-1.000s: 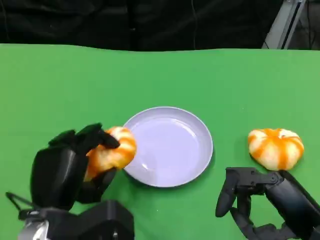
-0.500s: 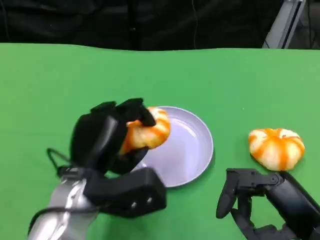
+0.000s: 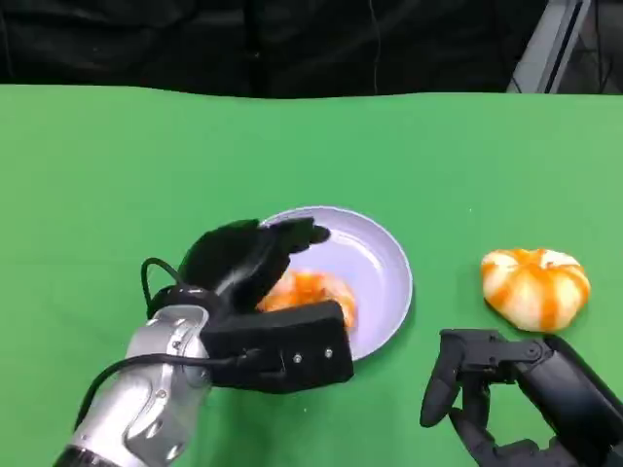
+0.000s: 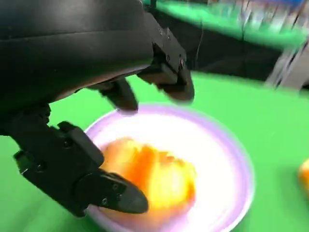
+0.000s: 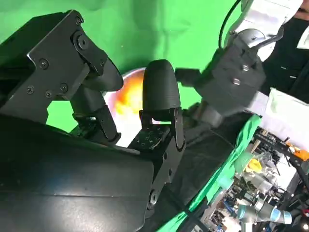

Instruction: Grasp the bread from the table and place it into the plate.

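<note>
An orange-and-white striped bread lies in the lilac plate at the table's middle. My left hand hovers over the plate's near-left part, fingers spread above the bread and apart from it. In the left wrist view the bread rests on the plate under the parted fingers of my left hand. A second striped bread sits on the table to the right. My right hand hovers near the front edge, below that bread, holding nothing.
Green cloth covers the table, with a dark backdrop behind its far edge. The right wrist view looks past my right hand to my left forearm and, beyond the table, a cluttered bench.
My left hand carried the bread rightward from beside the plate to above it, came down, and let go; the bread now lies in the plate. The right hand stayed still.
</note>
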Robot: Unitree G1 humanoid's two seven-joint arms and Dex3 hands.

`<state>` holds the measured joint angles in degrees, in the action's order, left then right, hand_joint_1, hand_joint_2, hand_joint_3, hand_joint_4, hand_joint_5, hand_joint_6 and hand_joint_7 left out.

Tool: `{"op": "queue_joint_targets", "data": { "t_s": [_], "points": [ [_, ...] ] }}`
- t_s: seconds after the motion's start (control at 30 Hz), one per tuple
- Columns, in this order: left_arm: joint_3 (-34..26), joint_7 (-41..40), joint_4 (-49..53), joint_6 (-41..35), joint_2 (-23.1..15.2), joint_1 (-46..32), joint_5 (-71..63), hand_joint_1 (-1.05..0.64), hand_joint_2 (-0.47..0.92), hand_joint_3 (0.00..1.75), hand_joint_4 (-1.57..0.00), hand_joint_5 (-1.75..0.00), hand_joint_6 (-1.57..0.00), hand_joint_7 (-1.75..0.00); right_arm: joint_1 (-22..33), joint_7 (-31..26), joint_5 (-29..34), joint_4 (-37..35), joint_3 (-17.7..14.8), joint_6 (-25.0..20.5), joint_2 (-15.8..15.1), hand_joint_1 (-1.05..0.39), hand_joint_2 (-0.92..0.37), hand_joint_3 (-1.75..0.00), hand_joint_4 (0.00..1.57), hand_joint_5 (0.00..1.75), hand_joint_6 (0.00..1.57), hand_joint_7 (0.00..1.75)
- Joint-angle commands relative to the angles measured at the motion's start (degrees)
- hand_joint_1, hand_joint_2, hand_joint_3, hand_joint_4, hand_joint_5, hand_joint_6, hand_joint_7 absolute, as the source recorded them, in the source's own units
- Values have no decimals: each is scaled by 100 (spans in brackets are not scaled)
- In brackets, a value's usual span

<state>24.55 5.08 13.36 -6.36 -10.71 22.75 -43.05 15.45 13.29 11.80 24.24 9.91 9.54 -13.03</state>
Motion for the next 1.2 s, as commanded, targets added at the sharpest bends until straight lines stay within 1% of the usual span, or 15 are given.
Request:
{"op": "queue_joint_targets", "data": {
  "t_s": [0.03, 0.17, 0.27, 0.43, 0.53, 0.6, 0.7, 0.77, 0.87, 0.97, 1.0, 1.07, 1.1, 1.13, 1.2],
  "points": [
    [111, 654, -316, -339, -186, 118, -54, -81, 92, 39, 0, -1, -4, 0, 22, 7, -40, 88, -38, -24, -50, 8, -28, -140, 85, 165, 81, 130],
    [116, 1068, -631, -544, -309, 67, -37, -88, 92, 44, 0, 0, 0, 0, 19, -8, -46, 65, -29, 23, -36, 10, -29, -140, 85, 166, 81, 130],
    [56, 1234, -907, -600, -429, -24, 15, -88, 92, 45, 0, 0, -1, 0, 15, -20, -15, 76, -24, 19, -34, 9, -29, -140, 85, 167, 81, 131],
    [-336, 849, -1547, -221, -639, -555, 294, -78, 92, 39, -9, -6, -13, -6, 14, -44, 20, 73, -8, 39, -24, 9, -28, -141, 85, 166, 81, 130],
    [-729, 572, -1900, 35, -640, -992, 667, -62, 92, 27, -26, -18, -28, -11, 19, -45, 8, 82, 4, 9, -7, 9, -29, -141, 86, 167, 81, 130],
    [-987, 487, -2131, 167, -663, -1288, 928, -50, 92, 24, -41, -30, -40, -15, 19, -41, -18, 77, 8, 14, 0, 9, -29, -142, 86, 167, 81, 130],
    [-1390, 325, -2434, 458, -631, -1792, 1396, -39, 92, 22, -64, -51, -66, -23, 12, -41, -27, 57, 2, 55, -10, 9, -29, -141, 86, 167, 81, 130],
    [-1664, 207, -2619, 738, -585, -2196, 1767, -32, 92, 20, -73, -72, -80, -22, 13, -38, -21, 71, 1, 31, -14, 8, -29, -141, 86, 167, 81, 131],
    [-2007, -236, -2710, 1445, -469, -2803, 2145, -25, 92, 18, -81, -83, -94, -24, 19, -35, -24, 100, 9, 10, -7, 9, -29, -140, 85, 167, 80, 131],
    [-2187, -421, -2743, 1839, -332, -3150, 2438, -21, 92, 18, -81, -91, -100, -24, 36, -39, -16, 124, 18, -1, -1, 9, -29, -139, 85, 166, 81, 131],
    [-2255, -461, -2793, 1938, -277, -3295, 2554, -15, 89, 29, -81, -105, -104, -37, 51, -37, -10, 156, 26, -33, 2, 8, -29, -140, 85, 166, 81, 131],
    [-2391, -554, -2904, 2134, -171, -3591, 2741, -12, 77, 54, -79, -114, -97, -60, 91, -24, -22, 219, 34, -83, 4, 8, -29, -140, 85, 166, 81, 131],
    [-2446, -591, -2949, 2216, -129, -3707, 2793, -7, 66, 82, -78, -145, -92, -88, 109, -17, -36, 245, 34, -100, 3, 9, -29, -141, 85, 166, 81, 131],
    [-2485, -614, -2979, 2276, -99, -3788, 2829, -5, 60, 96, -77, -156, -88, -101, 122, -13, -45, 264, 34, -113, 2, 9, -29, -141, 85, 166, 80, 131],
    [-2550, -619, -3056, 2344, -66, -3926, 2878, -4, 53, 111, -78, -167, -84, -117, 143, -12, -46, 293, 30, -126, 0, 9, -29, -141, 85, 166, 80, 131]
  ]
}}
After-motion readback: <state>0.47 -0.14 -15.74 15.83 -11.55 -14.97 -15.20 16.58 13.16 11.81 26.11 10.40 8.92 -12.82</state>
